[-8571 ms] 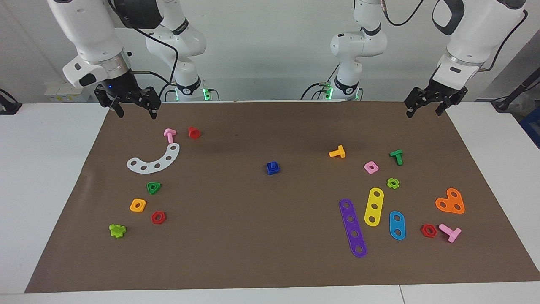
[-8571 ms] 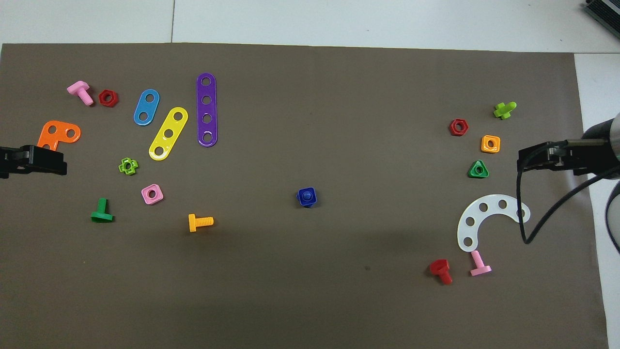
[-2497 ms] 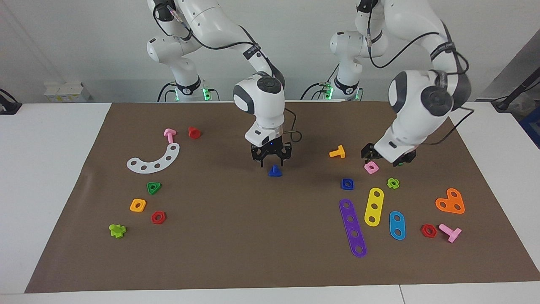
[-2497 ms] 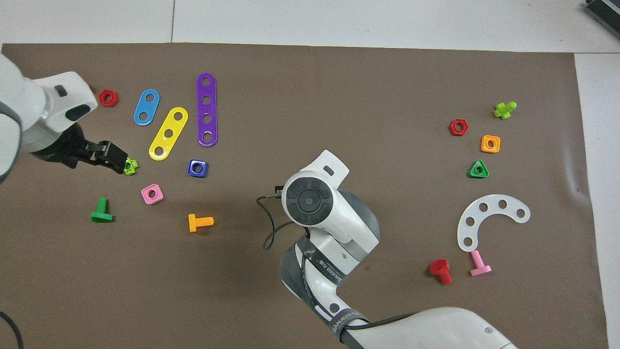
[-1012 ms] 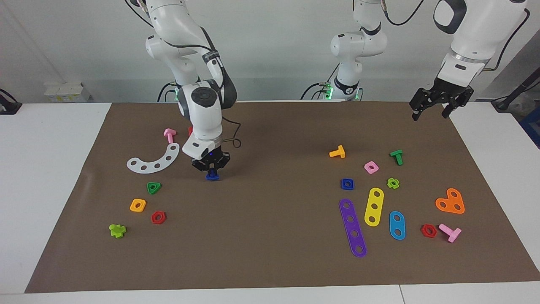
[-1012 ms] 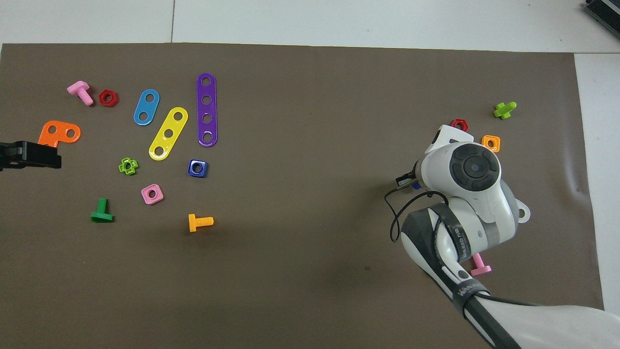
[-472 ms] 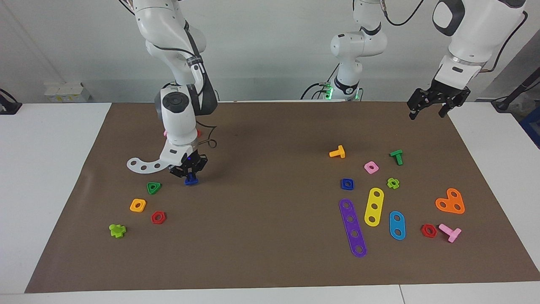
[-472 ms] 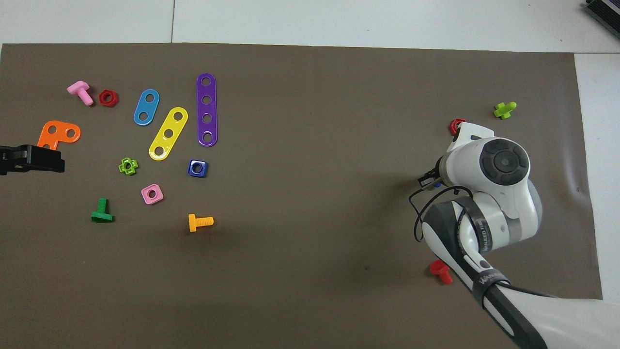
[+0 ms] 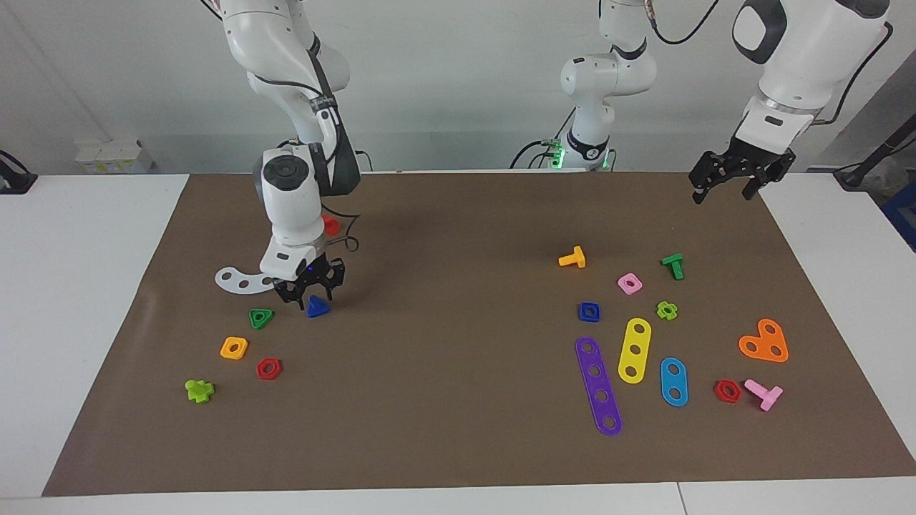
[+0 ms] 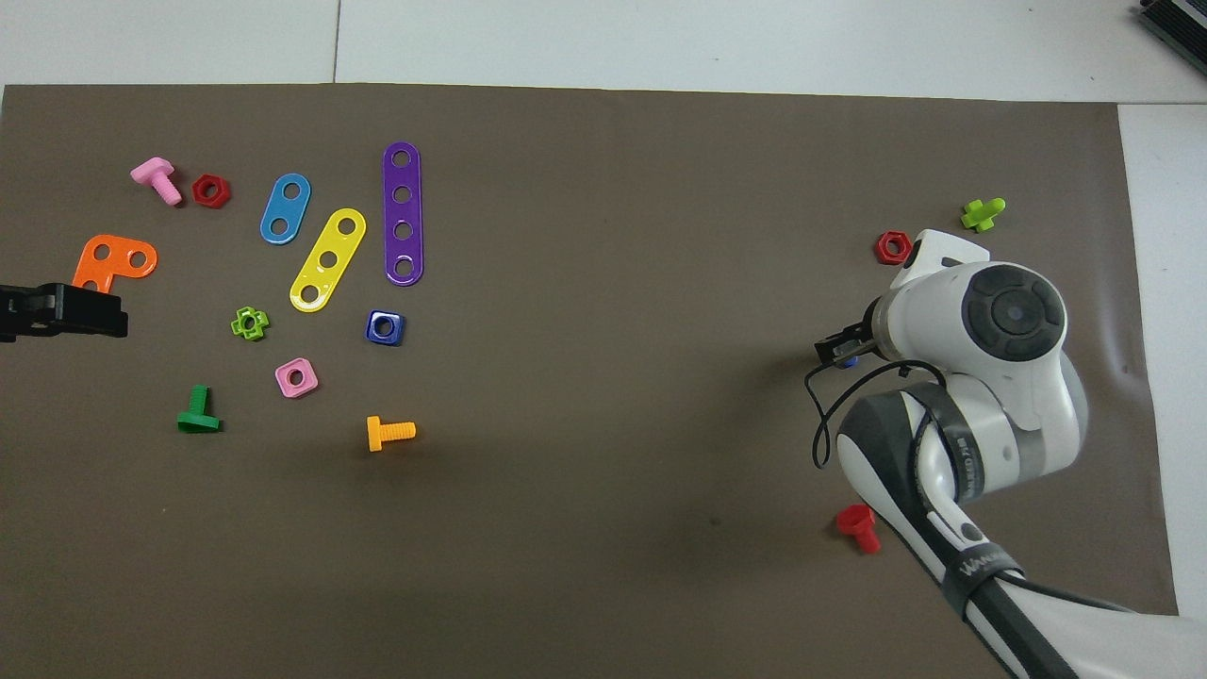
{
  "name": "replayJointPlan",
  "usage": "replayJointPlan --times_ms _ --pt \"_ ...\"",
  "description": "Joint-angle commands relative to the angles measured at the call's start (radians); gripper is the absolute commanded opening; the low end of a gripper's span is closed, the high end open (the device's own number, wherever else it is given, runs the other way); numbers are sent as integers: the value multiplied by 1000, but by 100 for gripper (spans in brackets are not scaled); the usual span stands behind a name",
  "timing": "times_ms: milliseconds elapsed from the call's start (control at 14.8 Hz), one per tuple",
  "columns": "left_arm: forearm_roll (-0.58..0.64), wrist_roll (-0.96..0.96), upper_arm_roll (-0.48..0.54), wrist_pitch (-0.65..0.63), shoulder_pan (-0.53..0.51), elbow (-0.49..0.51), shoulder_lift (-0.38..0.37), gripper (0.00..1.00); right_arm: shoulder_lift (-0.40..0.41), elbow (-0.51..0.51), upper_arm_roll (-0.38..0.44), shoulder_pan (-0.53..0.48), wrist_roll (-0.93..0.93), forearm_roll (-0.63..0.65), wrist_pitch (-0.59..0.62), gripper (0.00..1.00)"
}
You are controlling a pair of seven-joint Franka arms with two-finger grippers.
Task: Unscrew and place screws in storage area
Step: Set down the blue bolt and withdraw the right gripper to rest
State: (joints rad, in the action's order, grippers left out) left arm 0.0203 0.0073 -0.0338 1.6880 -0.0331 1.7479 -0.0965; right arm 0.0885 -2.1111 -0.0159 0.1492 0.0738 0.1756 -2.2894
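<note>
The blue screw (image 9: 317,307) rests on the brown mat with its triangular head down, beside the green triangular nut (image 9: 261,318) and the white curved strip (image 9: 240,279), in the storage area (image 9: 215,315). My right gripper (image 9: 311,290) hangs just over the screw with its fingers open and apart from it. In the overhead view only a blue sliver of the screw (image 10: 851,359) shows at the right gripper's tip (image 10: 837,351); the arm hides the strip. My left gripper (image 9: 737,179) waits open over the mat's edge at the left arm's end and also shows in the overhead view (image 10: 57,311).
An orange square nut (image 9: 234,348), red hex nut (image 9: 268,368), lime cross piece (image 9: 200,390) and red bolt (image 9: 330,226) lie around the strip. The blue square nut (image 9: 590,312) lies by the purple (image 9: 598,386), yellow (image 9: 634,350) and blue strips (image 9: 673,382).
My right gripper carried the blue screw from the mat's middle toward the right arm's end, then opened and left it on the mat. The left arm drew back to its waiting place.
</note>
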Motion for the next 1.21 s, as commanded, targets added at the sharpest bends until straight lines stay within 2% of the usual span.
replayJointPlan --times_ms 0,270,742,945,1147 --pt "6 -9 2 3 5 33 -32 100 -68 86 -3 -26 -63 -56 146 100" --pt "7 -9 2 4 5 31 -32 100 -128 187 -3 -82 -126 -77 273 100" --pt "7 -9 2 4 5 25 -31 100 -124 494 7 -102 -198 -145 612 100" --pt "7 -9 2 4 5 22 -29 100 -115 552 10 -114 -201 -165 711 100" --pt "6 -10 2 1 5 16 -26 100 -111 559 10 -112 -203 -163 731 100"
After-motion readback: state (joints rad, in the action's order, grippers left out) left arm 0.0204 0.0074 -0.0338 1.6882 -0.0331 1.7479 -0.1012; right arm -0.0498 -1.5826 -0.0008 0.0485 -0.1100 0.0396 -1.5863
